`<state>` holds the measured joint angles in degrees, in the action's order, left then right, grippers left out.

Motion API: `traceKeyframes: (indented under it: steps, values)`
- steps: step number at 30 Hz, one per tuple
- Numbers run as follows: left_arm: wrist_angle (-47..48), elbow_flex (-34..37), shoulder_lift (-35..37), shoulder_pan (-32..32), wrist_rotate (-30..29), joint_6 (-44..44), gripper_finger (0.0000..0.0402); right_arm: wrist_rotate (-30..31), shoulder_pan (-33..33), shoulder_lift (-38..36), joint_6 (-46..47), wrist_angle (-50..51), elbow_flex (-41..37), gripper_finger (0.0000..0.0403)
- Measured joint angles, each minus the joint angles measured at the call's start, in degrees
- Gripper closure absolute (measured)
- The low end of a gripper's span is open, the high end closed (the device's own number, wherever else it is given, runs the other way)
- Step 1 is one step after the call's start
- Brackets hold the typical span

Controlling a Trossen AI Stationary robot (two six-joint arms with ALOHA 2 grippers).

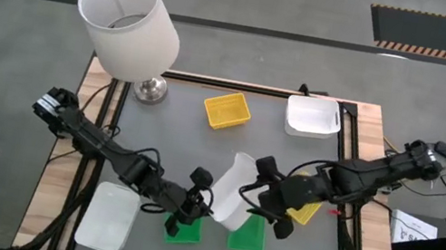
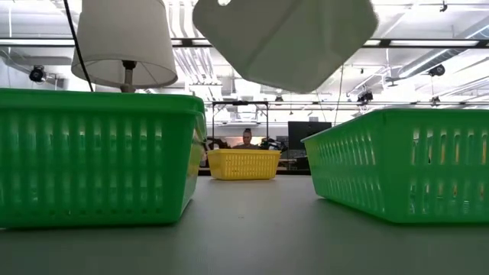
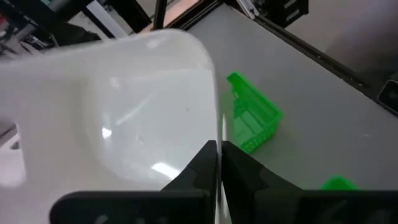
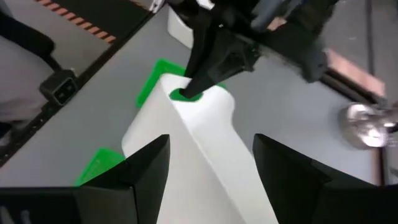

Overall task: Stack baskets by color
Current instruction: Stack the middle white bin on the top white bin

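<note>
Two green baskets (image 2: pixel 92 156) (image 2: pixel 405 164) sit nearest on the bench (image 1: pixel 291 155). Between them, lifted clear and tilted, is a white basket (image 1: pixel 230 202) (rim pinched by the left gripper (image 1: pixel 195 195), fingers clenched on it). Right gripper (image 1: pixel 268 208) straddles its other side, fingers spread wide, grip not confirmed.
</note>
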<state>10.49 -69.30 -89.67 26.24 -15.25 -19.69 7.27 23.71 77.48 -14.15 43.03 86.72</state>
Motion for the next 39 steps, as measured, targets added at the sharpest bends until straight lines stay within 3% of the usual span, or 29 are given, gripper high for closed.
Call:
traceKeyframes:
  steps: [11, 19, 24, 30, 39]
  values:
    - [-1.71, 0.0, 0.02, -0.44, -0.06, -3.66, 0.0401, -17.59, -7.1, 4.99, 0.13, -1.64, 0.0, 0.0187]
    - [-2.55, 0.02, 0.02, -1.16, -0.06, -3.79, 0.0401, -29.92, -10.24, 7.78, -1.93, -1.33, 0.0, 0.0228]
    - [-2.54, 0.03, 0.02, -1.16, -0.04, -4.84, 0.0401, -31.61, -10.37, 8.51, -5.25, -0.91, -0.02, 0.0284]
    - [-2.74, 0.1, 0.04, -1.45, -0.24, -5.31, 0.04, -31.75, -10.35, 8.56, -10.46, 1.58, -0.05, 0.0381]
    - [-3.63, -0.07, 0.2, -1.56, -0.78, -7.79, 0.0321, -31.19, -10.37, 8.25, -11.52, 6.0, -0.09, 0.0393]
